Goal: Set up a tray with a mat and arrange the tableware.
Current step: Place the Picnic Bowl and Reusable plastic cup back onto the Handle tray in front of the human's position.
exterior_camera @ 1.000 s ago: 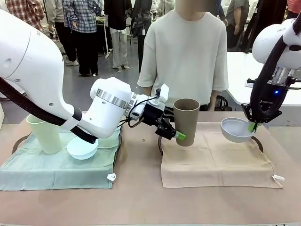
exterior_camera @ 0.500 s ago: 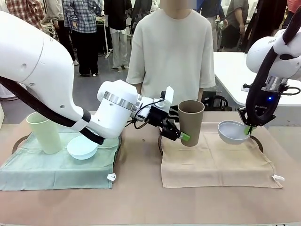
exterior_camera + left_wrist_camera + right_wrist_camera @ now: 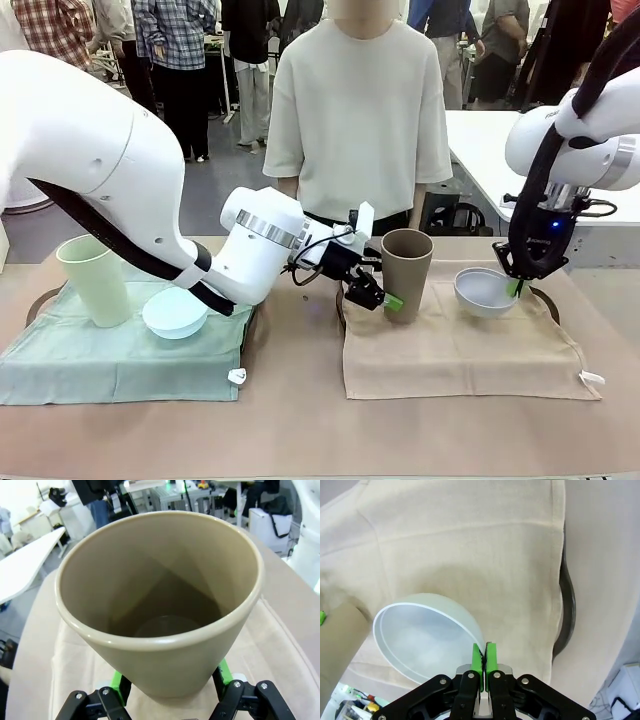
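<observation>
My left gripper (image 3: 386, 297) is shut on the lower part of the brown tumbler (image 3: 406, 270), which stands upright at the beige mat's (image 3: 460, 350) back left. In the left wrist view the brown tumbler (image 3: 160, 595) sits between my green pads (image 3: 120, 686). My right gripper (image 3: 516, 288) pinches the rim of the white bowl (image 3: 483, 292), tilted low over the mat's back right. The right wrist view shows the gripper (image 3: 483, 661) shut on the rim of the white bowl (image 3: 420, 640). The pale green tumbler (image 3: 92, 280) and the light blue bowl (image 3: 175, 312) stand on the green mat (image 3: 110, 360).
Dark tray rims (image 3: 542, 296) (image 3: 567, 605) show under the mats. A person in a pale shirt (image 3: 360, 110) stands at the far edge of the table. The brown tabletop (image 3: 300, 430) lies bare in front of the mats and between them.
The brown tumbler has moved a little right and down toward the beige mat. The white bowl has moved left and down. The person has shifted left.
</observation>
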You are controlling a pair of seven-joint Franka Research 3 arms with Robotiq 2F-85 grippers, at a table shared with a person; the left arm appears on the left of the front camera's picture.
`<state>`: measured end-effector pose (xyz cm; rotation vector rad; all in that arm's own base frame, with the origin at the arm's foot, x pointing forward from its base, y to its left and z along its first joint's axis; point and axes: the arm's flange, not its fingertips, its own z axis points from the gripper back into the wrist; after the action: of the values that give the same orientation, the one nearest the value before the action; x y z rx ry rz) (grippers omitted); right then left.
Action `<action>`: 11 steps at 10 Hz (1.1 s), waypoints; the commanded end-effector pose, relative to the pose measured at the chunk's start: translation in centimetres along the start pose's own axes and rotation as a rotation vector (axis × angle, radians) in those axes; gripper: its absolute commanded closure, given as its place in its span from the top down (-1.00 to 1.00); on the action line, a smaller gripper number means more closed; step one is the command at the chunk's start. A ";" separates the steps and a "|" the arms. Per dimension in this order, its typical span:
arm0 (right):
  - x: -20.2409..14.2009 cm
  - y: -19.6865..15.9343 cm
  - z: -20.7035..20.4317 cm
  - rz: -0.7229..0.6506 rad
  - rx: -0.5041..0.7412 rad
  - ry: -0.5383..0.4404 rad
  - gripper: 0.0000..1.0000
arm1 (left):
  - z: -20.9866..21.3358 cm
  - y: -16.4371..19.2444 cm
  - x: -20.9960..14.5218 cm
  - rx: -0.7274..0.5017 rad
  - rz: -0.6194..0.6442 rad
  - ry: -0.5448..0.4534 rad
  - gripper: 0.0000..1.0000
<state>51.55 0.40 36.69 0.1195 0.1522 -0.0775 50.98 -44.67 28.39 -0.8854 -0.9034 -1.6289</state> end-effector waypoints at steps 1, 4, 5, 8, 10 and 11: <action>1.1 0.0 -0.4 0.015 -0.028 0.002 -0.93 | -0.6 0.6 0.4 0.004 -0.026 0.025 0.61; 1.1 0.0 -0.5 0.043 -0.048 0.008 0.26 | -0.9 0.6 0.2 -0.038 -0.042 0.018 1.00; 0.8 -0.1 -0.3 0.040 -0.057 0.007 0.26 | -0.8 0.5 0.3 -0.037 -0.039 0.016 1.00; -0.2 -0.2 1.0 0.021 -0.079 -0.002 1.00 | 0.2 0.6 0.5 -0.034 -0.013 0.033 1.00; -1.1 -0.4 2.1 0.014 -0.088 -0.023 1.00 | 1.4 0.6 0.5 -0.041 0.044 0.058 1.00; -1.6 -0.5 2.6 0.018 -0.095 -0.031 0.29 | 1.9 0.5 0.4 -0.045 0.080 0.087 1.00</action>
<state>51.32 -0.13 39.18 0.0619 0.1257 -0.0452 52.03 -44.21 28.74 -0.8657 -0.8310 -1.6195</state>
